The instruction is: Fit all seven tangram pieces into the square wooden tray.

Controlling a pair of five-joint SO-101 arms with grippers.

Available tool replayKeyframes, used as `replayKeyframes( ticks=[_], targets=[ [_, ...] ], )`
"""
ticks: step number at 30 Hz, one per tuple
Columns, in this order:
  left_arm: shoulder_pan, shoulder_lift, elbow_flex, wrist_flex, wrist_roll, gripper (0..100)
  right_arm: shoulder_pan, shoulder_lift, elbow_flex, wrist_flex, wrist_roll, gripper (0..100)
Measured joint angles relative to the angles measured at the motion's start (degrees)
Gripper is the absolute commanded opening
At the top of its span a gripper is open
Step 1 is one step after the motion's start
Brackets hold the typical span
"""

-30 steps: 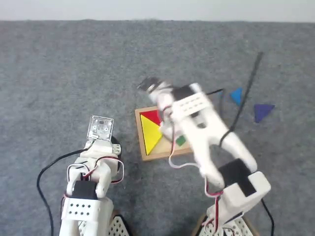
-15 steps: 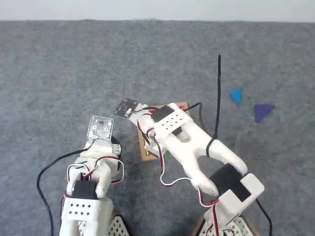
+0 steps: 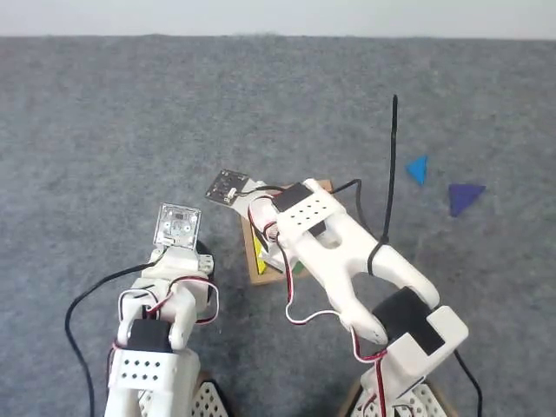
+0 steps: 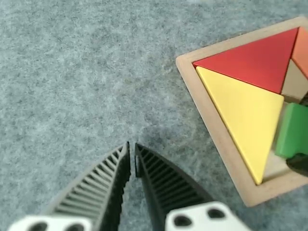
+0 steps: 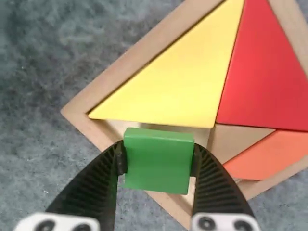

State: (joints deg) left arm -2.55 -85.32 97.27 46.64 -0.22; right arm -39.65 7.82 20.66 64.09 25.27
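Note:
The square wooden tray (image 5: 83, 103) (image 4: 219, 139) (image 3: 255, 268) holds a yellow triangle (image 5: 185, 86) (image 4: 245, 113), a red triangle (image 5: 262, 72) (image 4: 257, 60) and an orange piece (image 5: 269, 151). My right gripper (image 5: 158, 161) is shut on a green square piece (image 5: 158, 159) (image 4: 292, 131), held just over the tray's near rim beside the yellow triangle. In the high view the right arm (image 3: 330, 243) covers most of the tray. My left gripper (image 4: 132, 154) is shut with nothing in it, over grey carpet beside the tray. A blue triangle (image 3: 418, 168) and a purple triangle (image 3: 464, 197) lie on the carpet far right.
Grey carpet (image 3: 130, 113) covers the whole table. A black cable (image 3: 392, 165) rises from the right arm toward the blue triangle. The left arm (image 3: 165, 295) sits left of the tray.
The right arm swung left and lowered over the tray with the green piece, now hiding most of the tray in the high view. The left arm stayed still.

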Motion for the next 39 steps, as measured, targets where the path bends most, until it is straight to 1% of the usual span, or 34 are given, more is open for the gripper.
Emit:
replayKeyframes(
  ticks=[8, 13, 15, 26, 30, 32, 35, 39],
  targets=[
    [0.0, 0.0, 0.0, 0.0, 0.0, 1, 0.0, 0.0, 0.0, -1.8, 1.6, 9.4],
    [0.0, 0.0, 0.0, 0.0, 0.0, 1, 0.0, 0.0, 0.0, -1.8, 2.0, 24.2],
    [0.0, 0.0, 0.0, 0.0, 0.0, 1, 0.0, 0.0, 0.0, -1.8, 2.0, 27.2],
    [0.0, 0.0, 0.0, 0.0, 0.0, 1, 0.0, -0.4, 0.0, -1.1, 2.0, 25.9],
    [0.0, 0.0, 0.0, 0.0, 0.0, 1, 0.8, -5.5, 0.0, 0.8, 2.0, 26.0],
    [0.0, 0.0, 0.0, 0.0, 0.0, 1, 2.1, -9.3, 0.4, 0.6, 0.8, 26.0],
    [0.0, 0.0, 0.0, 0.0, 0.0, 1, 3.3, -14.2, 4.5, -4.2, -2.3, 25.9],
    [0.0, 0.0, 0.0, 0.0, 0.0, 1, 3.2, -15.2, 11.6, -13.4, -5.5, 25.9]
  ],
)
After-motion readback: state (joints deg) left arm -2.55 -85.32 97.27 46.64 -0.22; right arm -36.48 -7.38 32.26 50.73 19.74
